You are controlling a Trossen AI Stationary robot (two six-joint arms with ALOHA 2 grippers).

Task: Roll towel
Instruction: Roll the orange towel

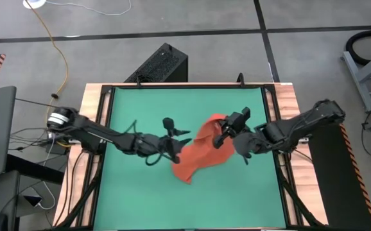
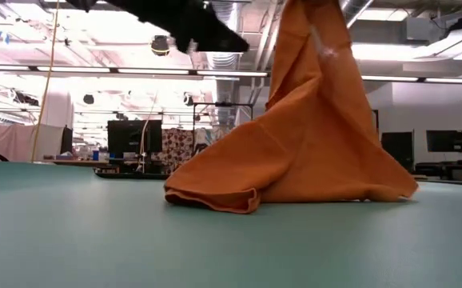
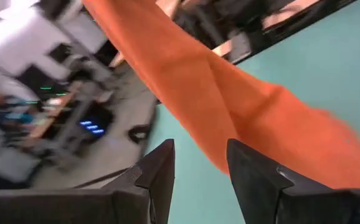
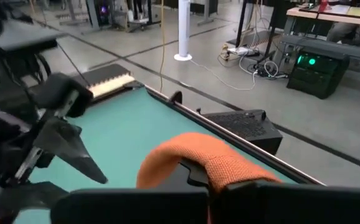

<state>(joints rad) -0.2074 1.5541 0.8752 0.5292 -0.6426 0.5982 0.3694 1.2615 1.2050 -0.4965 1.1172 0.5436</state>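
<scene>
We hold the towel (image 1: 200,153) up by one corner, pinched in our right gripper (image 1: 224,135), its lower end trailing on the mat (image 1: 134,109). Our left gripper (image 1: 180,137), fingers spread and empty, hovers just beside the hanging cloth. We judge this the laying-out step; next the towel must be spread flat before rolling.

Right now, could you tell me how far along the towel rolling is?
Nothing looks rolled yet: the towel is crumpled, its lower part heaped on the green mat. In hand: the right gripper is shut on one edge, holding it up off the mat. The left gripper is open beside the cloth, holding nothing. Spreading it flat and all the rolling are left.
</scene>
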